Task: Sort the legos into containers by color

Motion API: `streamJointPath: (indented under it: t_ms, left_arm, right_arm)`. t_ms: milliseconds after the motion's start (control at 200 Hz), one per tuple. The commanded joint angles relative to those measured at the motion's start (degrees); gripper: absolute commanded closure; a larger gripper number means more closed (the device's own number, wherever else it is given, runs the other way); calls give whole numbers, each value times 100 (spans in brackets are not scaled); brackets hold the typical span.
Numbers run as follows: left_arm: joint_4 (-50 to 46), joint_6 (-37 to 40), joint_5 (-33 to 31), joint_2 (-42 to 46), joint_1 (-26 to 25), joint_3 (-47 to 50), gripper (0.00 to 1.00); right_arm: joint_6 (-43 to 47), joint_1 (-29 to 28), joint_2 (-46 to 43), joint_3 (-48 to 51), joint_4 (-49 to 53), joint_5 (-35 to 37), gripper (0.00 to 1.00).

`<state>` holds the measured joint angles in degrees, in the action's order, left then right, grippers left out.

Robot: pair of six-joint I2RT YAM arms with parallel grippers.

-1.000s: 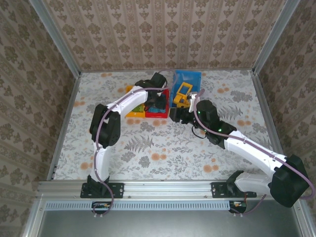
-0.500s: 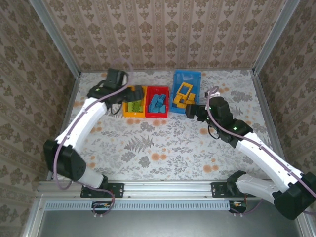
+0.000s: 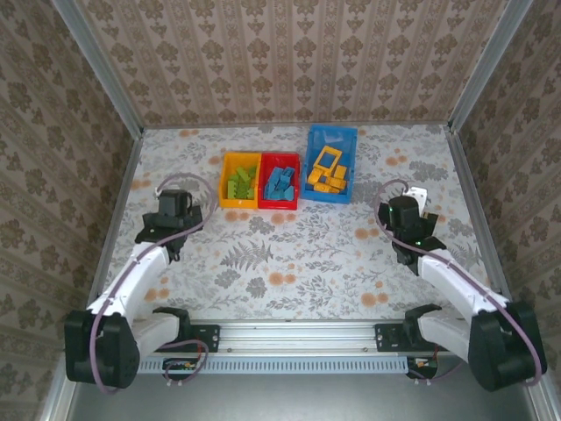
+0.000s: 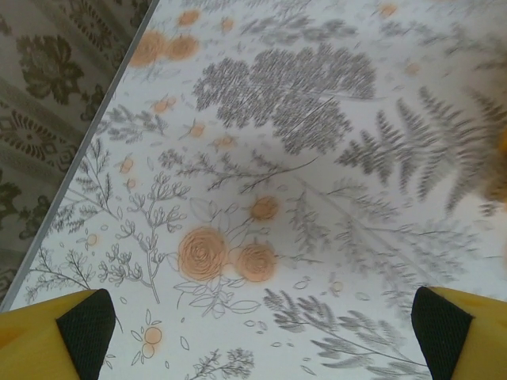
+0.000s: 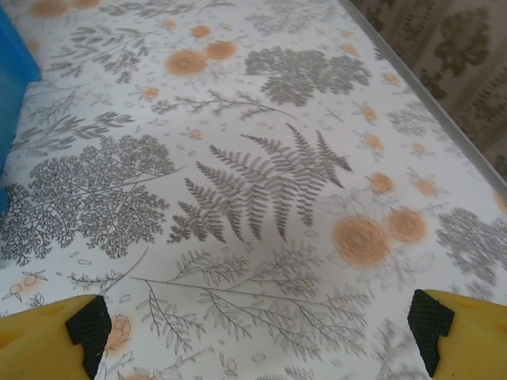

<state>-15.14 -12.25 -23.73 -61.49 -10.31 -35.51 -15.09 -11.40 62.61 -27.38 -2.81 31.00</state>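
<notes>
Three containers stand in a row at the back middle of the table. The yellow-orange bin (image 3: 224,181) holds green legos (image 3: 241,184). Blue legos (image 3: 280,184) lie in the red bin (image 3: 280,156). In the larger blue bin (image 3: 331,133) are yellow-orange legos (image 3: 334,181) and an open frame piece (image 3: 326,160). My left gripper (image 3: 173,210) (image 4: 265,336) hangs open over bare tablecloth at the left, well short of the bins. Over the right side, my right gripper (image 3: 405,213) (image 5: 257,336) is open too, with nothing between its fingers.
The table's left edge and patterned wall (image 4: 47,119) lie close to the left gripper. A corner of the blue bin (image 5: 12,63) shows at the left of the right wrist view, and the right wall (image 5: 444,47) is near that gripper.
Both arms have drawn back from the bins toward the near sides of the table, the left one to the left, the right one to the right. Both grippers have opened wide.
</notes>
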Motion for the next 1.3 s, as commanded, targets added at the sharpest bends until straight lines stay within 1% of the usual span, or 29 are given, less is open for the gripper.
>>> streamJointPath:
  t_ms: [0, 65, 145, 165, 205, 230, 245, 270, 325, 360, 375, 395, 420, 440, 480, 500, 555, 585, 615, 630, 645, 675, 695, 740, 805, 1035, 1140, 1225, 1295]
  left_arm:
    - [1819, 531, 304, -226, 266, 526, 0]
    - [2405, 681, 407, -634, 361, 585, 0]
    - [3031, 862, 679, -1244, 512, 475, 0]
    - [3251, 900, 730, -1396, 551, 475, 0]
    - [3689, 950, 902, -1660, 666, 493, 0]
    - [3874, 955, 981, -1839, 732, 479, 0]
    - [4017, 960, 1020, -1939, 761, 468, 0]
    - [4124, 1007, 1104, -2071, 819, 403, 0]
    - [4480, 1187, 1305, -2317, 874, 320, 0]
    - [4358, 1168, 1378, -2466, 901, 195, 0]
    - [4463, 1188, 1433, -2533, 908, 187, 0]
    - [4670, 1280, 1484, -2618, 908, 228, 0]
    - [4501, 1288, 1600, -2570, 891, 215, 0]
    - [4585, 1337, 1682, -2538, 881, 257, 0]
    - [5004, 1454, 1718, -2483, 809, 492, 0]
    - [5212, 1497, 1714, -2445, 765, 619, 0]
    - [6015, 1525, 1639, -2416, 719, 1089, 0]
    - [6422, 1477, 1551, -2492, 716, 1332, 0]
    - [7283, 1526, 1491, -2729, 729, 1583, 0]
    - [7493, 1554, 1447, -2790, 724, 1645, 0]
    - [7407, 1514, 1404, -2746, 727, 1650, 0]
    - [6833, 1344, 1384, -2590, 783, 1516, 0]
    - [6635, 1274, 1435, -2595, 839, 1394, 0]
    - [6664, 1318, 1410, -2678, 831, 1334, 0]
    - [6594, 1302, 1401, -2652, 828, 1326, 0]
    - [6584, 1304, 1412, -2649, 826, 1327, 0]
    - [6583, 1313, 1398, -2657, 812, 1327, 0]
    - [6576, 1322, 1390, -2649, 819, 1318, 0]
    - [6572, 1317, 1388, -2649, 803, 1318, 0]
  right_arm:
    - [1024, 109, 608, 597, -2426, -405, 0]
    - [1076, 200, 1038, 274, -2400, -659, 0]
    - [1132, 320, 1552, 72, -3033, -1052, 0]
    - [1296, 347, 1733, 30, -3212, -1164, 0]
    - [1462, 369, 1995, -191, -3086, -1173, 0]
    - [1542, 439, 2128, -235, -3253, -1306, 0]
    - [1520, 492, 2200, -242, -3386, -1379, 0]
    - [1380, 614, 2280, -281, -3291, -1461, 0]
    - [1169, 901, 2365, -102, -3688, -1844, 0]
    - [1083, 998, 2259, -24, -3663, -1979, 0]
    - [1077, 1022, 2248, 54, -3785, -2064, 0]
    - [1094, 1040, 2261, 212, -4082, -2141, 0]
    - [1095, 1051, 2313, 424, -4522, -2184, 0]
    - [1103, 1056, 2380, 629, -4942, -2206, 0]
    - [1092, 1104, 2575, 1030, -5948, -2278, 0]
    - [1067, 1118, 2590, 1160, -6201, -2271, 0]
    - [944, 1151, 2407, 1331, -6184, -2154, 0]
    - [929, 1166, 2463, 1370, -6341, -2151, 0]
    - [937, 1170, 2524, 1354, -6426, -2151, 0]
    - [924, 1174, 2523, 1316, -6367, -2140, 0]
    - [917, 1175, 2507, 1263, -6230, -2120, 0]
    - [884, 1175, 2441, 1118, -5866, -2073, 0]
    - [885, 1168, 2436, 1029, -5688, -2041, 0]
    - [946, 1130, 2504, 852, -5498, -2022, 0]
    - [1051, 977, 2513, 563, -4929, -1792, 0]
    - [1096, 939, 2496, 608, -5001, -1800, 0]
    - [1149, 920, 2500, 708, -5203, -1826, 0]
    - [1181, 912, 2543, 464, -4778, -1906, 0]
    - [1182, 920, 2531, 496, -4844, -1936, 0]
